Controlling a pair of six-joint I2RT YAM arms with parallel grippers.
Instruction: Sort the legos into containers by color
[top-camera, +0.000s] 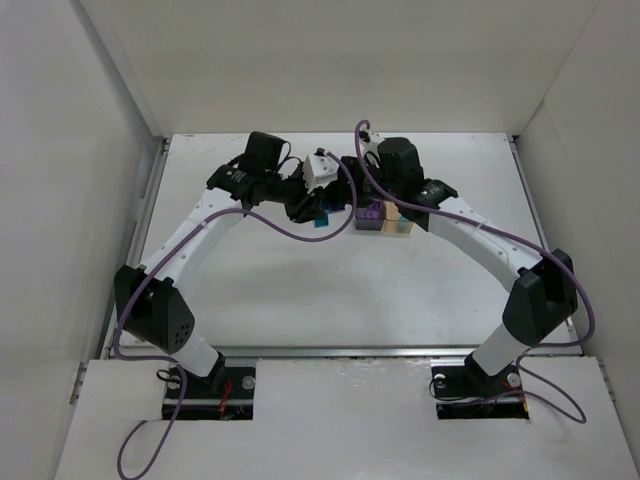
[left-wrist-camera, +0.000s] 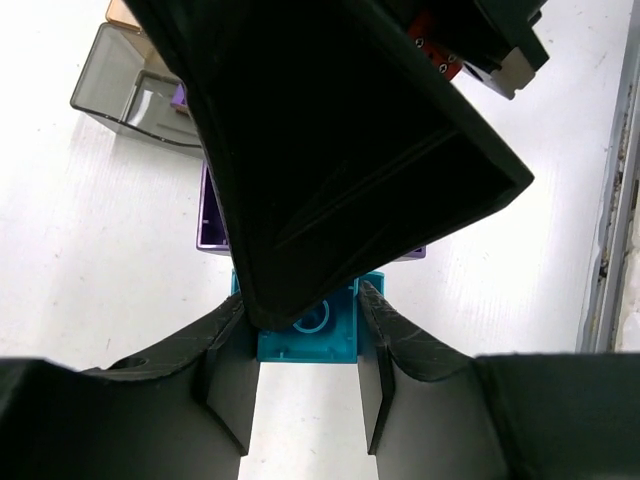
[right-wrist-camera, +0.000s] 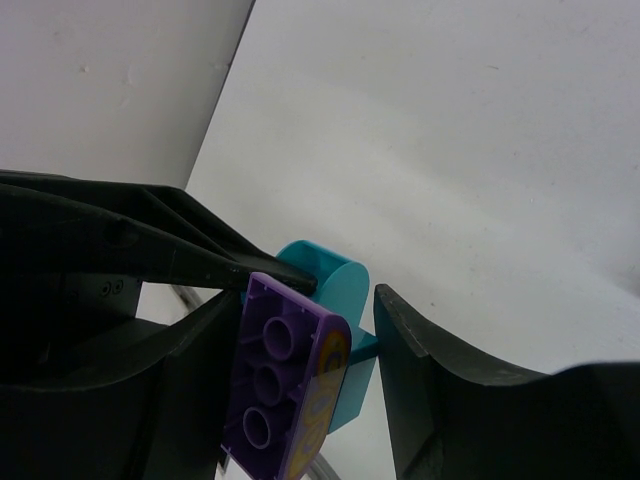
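Observation:
My left gripper (left-wrist-camera: 308, 350) is shut on a teal brick (left-wrist-camera: 310, 335), one finger on each side of it; the gripper also shows in the top view (top-camera: 312, 212). A purple brick (right-wrist-camera: 285, 385) with yellow print is joined to the teal brick (right-wrist-camera: 335, 285). My right gripper (right-wrist-camera: 305, 390) is closed round this pair, with the purple brick flat against one finger and the teal brick touching the other. Both are held above the table beside the smoky grey bin (left-wrist-camera: 125, 90) and the amber bin (top-camera: 402, 226).
The right gripper's black body (left-wrist-camera: 330, 130) hangs close over the left gripper and hides most of the purple brick (left-wrist-camera: 210, 215) there. The table's metal edge rail (left-wrist-camera: 615, 250) runs on the right. White walls surround the table.

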